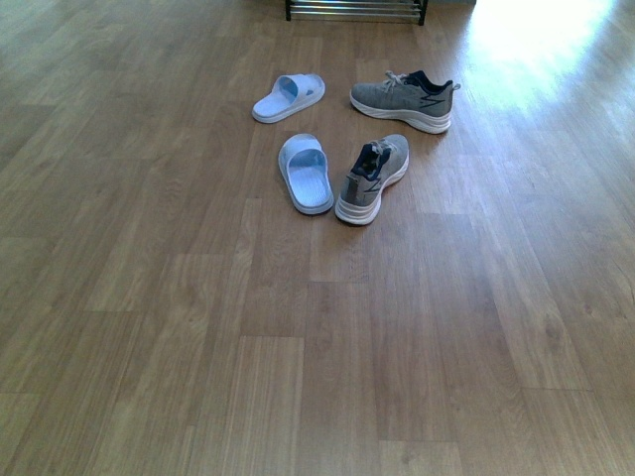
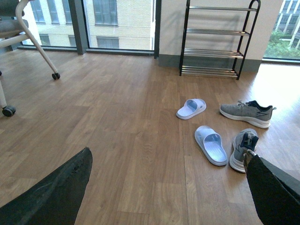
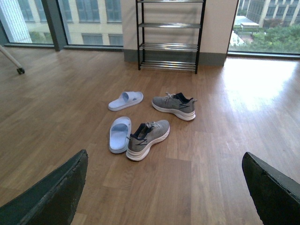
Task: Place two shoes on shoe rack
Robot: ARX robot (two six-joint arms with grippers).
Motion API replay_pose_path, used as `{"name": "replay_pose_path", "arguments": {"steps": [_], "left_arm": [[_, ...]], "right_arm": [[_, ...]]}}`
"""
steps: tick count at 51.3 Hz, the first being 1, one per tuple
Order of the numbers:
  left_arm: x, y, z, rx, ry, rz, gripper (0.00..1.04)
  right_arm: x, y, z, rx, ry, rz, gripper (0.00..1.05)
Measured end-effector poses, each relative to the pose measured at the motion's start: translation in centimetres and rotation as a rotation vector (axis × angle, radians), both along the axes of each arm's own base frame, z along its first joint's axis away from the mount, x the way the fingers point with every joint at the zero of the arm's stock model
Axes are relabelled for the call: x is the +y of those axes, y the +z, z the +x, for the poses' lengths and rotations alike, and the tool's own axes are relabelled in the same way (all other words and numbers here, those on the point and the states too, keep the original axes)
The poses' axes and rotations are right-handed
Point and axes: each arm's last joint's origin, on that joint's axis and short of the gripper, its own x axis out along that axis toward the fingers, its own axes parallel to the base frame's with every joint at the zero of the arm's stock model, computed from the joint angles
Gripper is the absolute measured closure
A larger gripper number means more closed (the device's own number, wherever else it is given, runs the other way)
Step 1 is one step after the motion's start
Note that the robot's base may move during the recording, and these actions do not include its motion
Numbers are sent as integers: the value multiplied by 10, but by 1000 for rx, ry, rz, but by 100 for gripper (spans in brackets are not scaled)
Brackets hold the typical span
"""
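Left fingers (image 2: 58,192): spread wide apart, holding nothing. Right fingers (image 3: 54,194): likewise apart, nothing between them.

Both sneakers lie on the wood floor (image 1: 179,327), well ahead of both sets of fingers.
- Near sneaker (image 1: 372,178): upright on its sole, heel toward the fingers, toe pointing away. In the left wrist view one finger overlaps its heel edge.
- Far sneaker (image 1: 402,99): further out, upright, side-on to the fingers. Apart from the near one.

Shoe rack (image 3: 168,46): beyond both sneakers, against the wall between the windows, farthest from the fingers. Black frame, chrome bars.

Two pale blue slides sit beside the sneakers: near slide (image 1: 306,174) just beside the near sneaker, far slide (image 1: 288,97) level with the far sneaker, clear gap between them.
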Motion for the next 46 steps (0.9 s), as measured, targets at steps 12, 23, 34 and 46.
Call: {"name": "replay_pose_path", "arguments": {"steps": [12, 23, 34, 46], "left_arm": [[0, 0, 0, 0, 0, 0, 9], [0, 0, 0, 0, 0, 0, 9], [0, 0, 0, 0, 0, 0, 9], [0, 0, 0, 0, 0, 0, 9]], "right_arm": [[0, 0, 0, 0, 0, 0, 9], [0, 0, 0, 0, 0, 0, 9], [0, 0, 0, 0, 0, 0, 9], [0, 0, 0, 0, 0, 0, 9]]}}
